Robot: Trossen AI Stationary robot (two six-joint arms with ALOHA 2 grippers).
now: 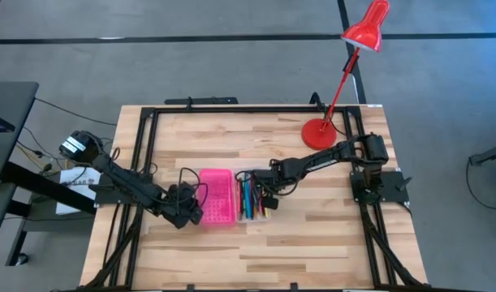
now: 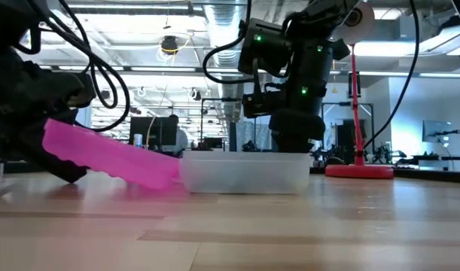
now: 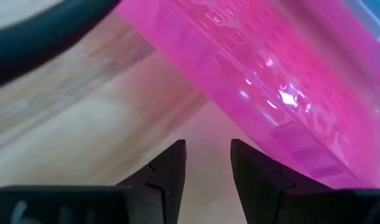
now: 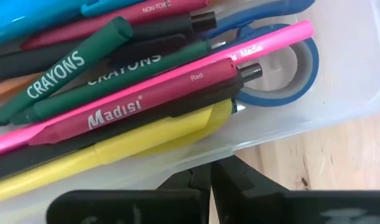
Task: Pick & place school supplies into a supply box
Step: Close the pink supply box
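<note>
The supply box lies open in the middle of the table. Its clear base [image 1: 252, 199] holds the school supplies [image 4: 140, 106]: pens, crayons and blue-handled scissors [image 4: 283, 62]. Its pink lid [image 1: 217, 196] is swung out toward the table's left. In the low view the lid [image 2: 109, 158] slants, with its free edge raised off the wood. My left gripper [image 3: 208, 162] is open at that free edge, with nothing between its fingers. My right gripper [image 4: 211, 171] is shut and points down at the base's right long wall. My left gripper comes in low and slanting from the table's left, and one finger [image 3: 270, 180] lies beside the lid's raised free edge [image 3: 339, 174]. I cannot tell whether the finger touches the lid. My right gripper has its shut fingertips at the outside of the clear wall [image 4: 283, 134], near the rim. I cannot tell whether they touch it.
A red desk lamp stands with its base [image 1: 319, 132] at the table's far right, its stem leaning out beyond the far edge. Black frame rails [image 1: 231, 108] run around the tabletop. Bare wood lies toward the near edge.
</note>
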